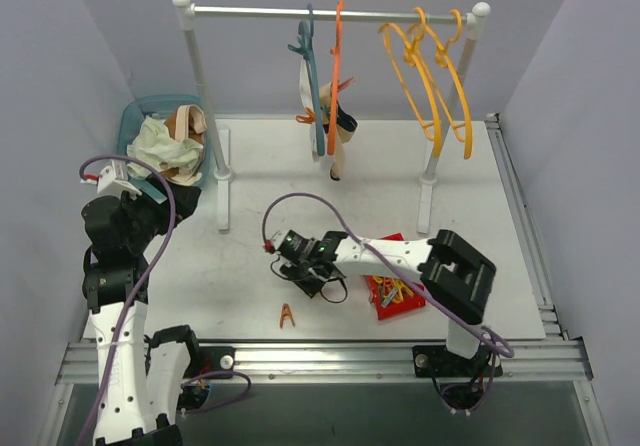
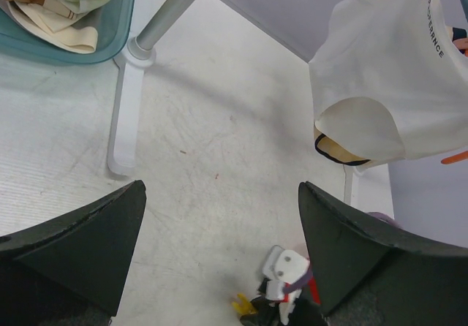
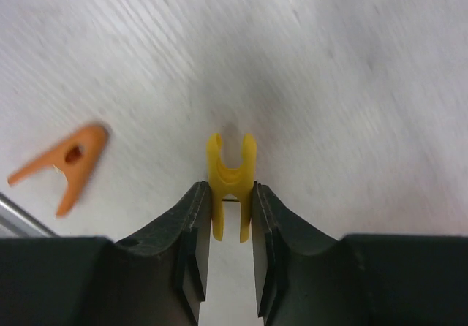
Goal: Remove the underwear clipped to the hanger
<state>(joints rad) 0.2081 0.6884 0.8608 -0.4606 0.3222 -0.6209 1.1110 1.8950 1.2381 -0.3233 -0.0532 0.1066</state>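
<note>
An off-white underwear (image 2: 387,85) with a tan one behind it hangs from a hanger on the rack; from above the underwear (image 1: 343,131) shows below the blue hanger (image 1: 308,76) and the orange hanger (image 1: 335,76). My left gripper (image 2: 219,224) is open and empty, high over the table to the left of the hanging pieces, by the basket (image 1: 175,198). My right gripper (image 3: 230,191) is down at the table's middle (image 1: 312,278), shut on a yellow clothespin (image 3: 231,161) that pokes out past its fingertips.
A teal basket (image 1: 135,126) at the back left holds more underwear (image 1: 165,146). The rack's left foot (image 2: 128,114) stands beside it. An orange clothespin (image 1: 287,315) lies near the front edge. A red tray (image 1: 390,311) of clothespins sits right of the right gripper. Yellow hangers (image 1: 430,76) hang bare.
</note>
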